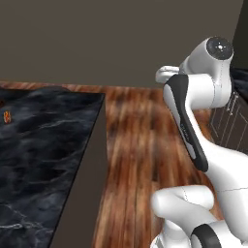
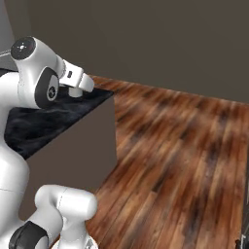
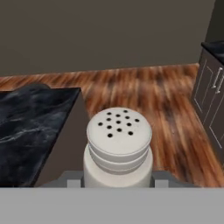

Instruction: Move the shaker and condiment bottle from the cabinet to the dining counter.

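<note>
The white shaker [image 3: 119, 144], with its holed round top, stands upright between my fingertips in the hand view. My gripper [image 3: 117, 180] is shut on its lower body. It hangs over the wooden floor, just off the corner of the black marble dining counter [image 3: 26, 127]. From the base, the hand [image 2: 75, 80] sits above the dining counter's [image 2: 53, 114] far corner, and the dining counter [image 1: 38, 155] spreads to the left. The cabinet is at the right edge of the hand view. A tiny orange-red thing [image 1: 7, 116] lies at the slab's far left, too small to tell whether it is the condiment bottle.
Wooden floor [image 1: 140, 145] runs between the island and dark base cabinets [image 3: 212, 100] on the right. A plain dark wall [image 2: 160, 39] closes the far side. My own arm [image 1: 193, 126] blocks much of the right in the left base view.
</note>
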